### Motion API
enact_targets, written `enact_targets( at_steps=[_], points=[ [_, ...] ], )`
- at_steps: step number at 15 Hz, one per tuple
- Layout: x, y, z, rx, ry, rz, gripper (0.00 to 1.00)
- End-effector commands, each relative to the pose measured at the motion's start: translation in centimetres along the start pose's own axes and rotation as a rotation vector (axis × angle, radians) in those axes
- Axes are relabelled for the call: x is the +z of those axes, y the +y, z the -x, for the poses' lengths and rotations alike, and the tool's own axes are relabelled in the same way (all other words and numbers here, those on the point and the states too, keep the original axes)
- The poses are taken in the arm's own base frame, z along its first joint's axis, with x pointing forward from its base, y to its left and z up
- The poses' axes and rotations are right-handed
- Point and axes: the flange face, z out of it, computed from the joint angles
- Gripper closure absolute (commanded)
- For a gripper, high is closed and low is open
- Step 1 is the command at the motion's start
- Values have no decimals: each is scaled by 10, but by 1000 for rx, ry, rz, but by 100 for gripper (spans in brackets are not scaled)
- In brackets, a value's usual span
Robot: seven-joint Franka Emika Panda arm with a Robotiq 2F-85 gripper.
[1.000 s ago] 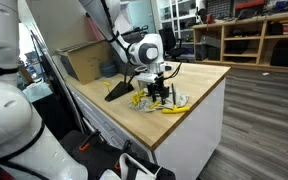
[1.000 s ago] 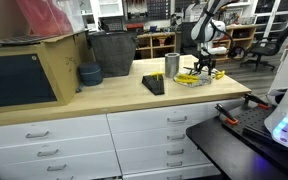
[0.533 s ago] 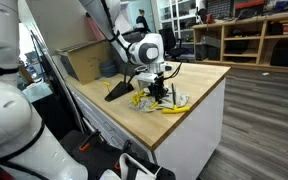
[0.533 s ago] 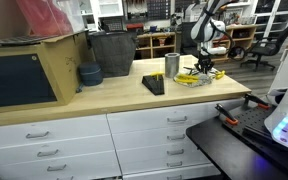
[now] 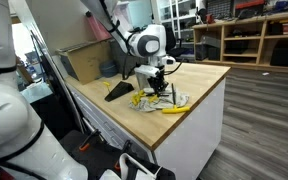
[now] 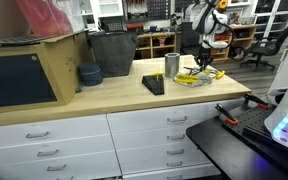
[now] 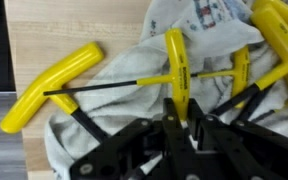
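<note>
Wrist view, pincer (image 7: 181, 118) pinching T-handle (image 7: 175, 60), lettering (image 7: 181, 80) blurred

workshop: wooden workbench (image 5: 210, 76), tool shelves (image 5: 252, 38)

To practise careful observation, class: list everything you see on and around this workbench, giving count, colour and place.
worktop: one, pale wood, over the drawers
drawers: several, white, below
cloth: one, grey-white, crumpled at the worktop's end
T-handle keys: at least five, yellow, on and beside the cloth
wedge: one, black, mid-worktop
cup: one, metal, behind the wedge
bin: one, dark, at the back
bowl: one, blue, beside the bin
box: one, tan, dark front
gripper: one, black, shut on the held key
</note>
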Motion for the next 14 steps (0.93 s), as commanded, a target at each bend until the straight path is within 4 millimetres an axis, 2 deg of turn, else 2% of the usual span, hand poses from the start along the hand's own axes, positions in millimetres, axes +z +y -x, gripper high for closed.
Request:
enact_targets(
  at_steps=[1,4,7,10,14],
  points=[
    [-61,-7,13,-17,57,-101,96],
    [-100,-20,13,-25,110,-204,96],
    [-130,-39,15,-68,141,-317,96],
    [-149,-52,15,-108,144,-419,96],
    [-162,-65,8,-163,111,-551,96]
  ],
)
